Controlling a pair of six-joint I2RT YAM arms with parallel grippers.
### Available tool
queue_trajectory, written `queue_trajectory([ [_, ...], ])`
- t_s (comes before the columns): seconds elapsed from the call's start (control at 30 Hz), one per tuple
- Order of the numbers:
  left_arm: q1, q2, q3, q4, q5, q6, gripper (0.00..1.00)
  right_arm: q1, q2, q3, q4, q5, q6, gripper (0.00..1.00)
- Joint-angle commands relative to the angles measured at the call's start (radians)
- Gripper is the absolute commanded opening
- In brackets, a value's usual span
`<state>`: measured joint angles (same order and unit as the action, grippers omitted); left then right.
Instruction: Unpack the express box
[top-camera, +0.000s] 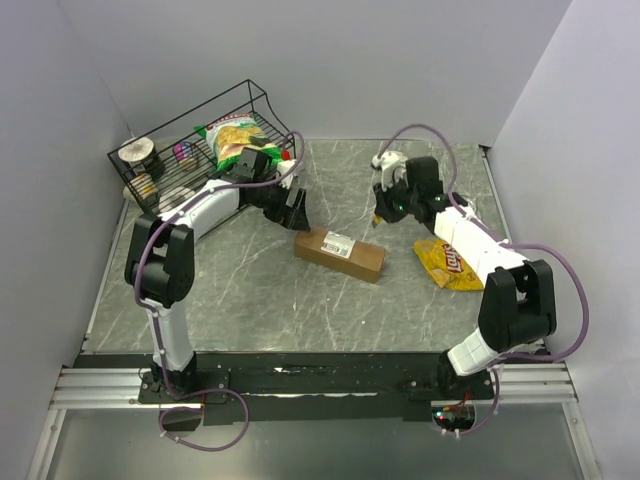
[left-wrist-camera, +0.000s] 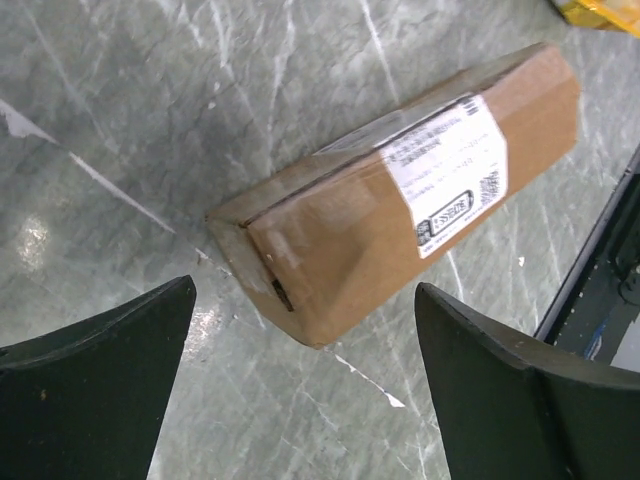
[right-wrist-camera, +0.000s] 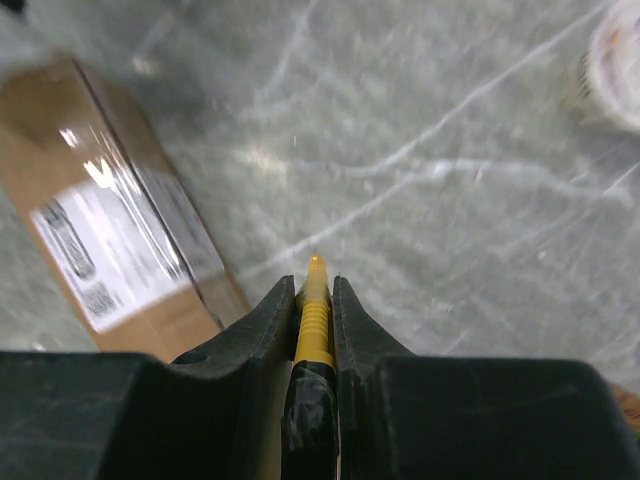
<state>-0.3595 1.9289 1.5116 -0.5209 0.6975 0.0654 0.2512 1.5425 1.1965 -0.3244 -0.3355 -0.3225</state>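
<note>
Yellow ribbed tool (right-wrist-camera: 314, 318), pointed tip forward, pinched in narrow right pincer (right-wrist-camera: 315, 285); we judge it is for slitting tape. Left pincer (left-wrist-camera: 303, 290) spread wide, empty, over end of express box (left-wrist-camera: 400, 200), likely to steady it. Box flat, label up, flaps closed, mid-table (top-camera: 250, 300). Chip bag (top-camera: 448, 262) near right edge.

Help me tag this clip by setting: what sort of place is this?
Probably a robot lab test cell: plain white walls box in a marble-patterned tabletop, the left arm and right arm are bolted to a metal rail at its near edge, and an express box lies between them.
</note>
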Motion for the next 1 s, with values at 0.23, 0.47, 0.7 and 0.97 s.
queue_trajectory([
  [0.23, 0.001, -0.018, -0.045, 0.002, -0.007, -0.035, 0.96, 0.082, -0.182, -0.156, -0.06, -0.081, -0.196, 0.0],
  [0.47, 0.002, -0.048, -0.088, 0.009, 0.011, -0.009, 0.96, 0.16, -0.186, -0.149, -0.196, -0.197, -0.162, 0.0],
  [0.7, 0.01, -0.059, -0.123, 0.05, 0.022, 0.001, 0.96, 0.146, -0.194, -0.153, -0.093, 0.092, -0.04, 0.0],
  [0.97, 0.036, -0.031, -0.048, -0.131, 0.133, 0.251, 0.9, 0.103, -0.075, -0.042, -0.055, 0.187, 0.005, 0.0],
])
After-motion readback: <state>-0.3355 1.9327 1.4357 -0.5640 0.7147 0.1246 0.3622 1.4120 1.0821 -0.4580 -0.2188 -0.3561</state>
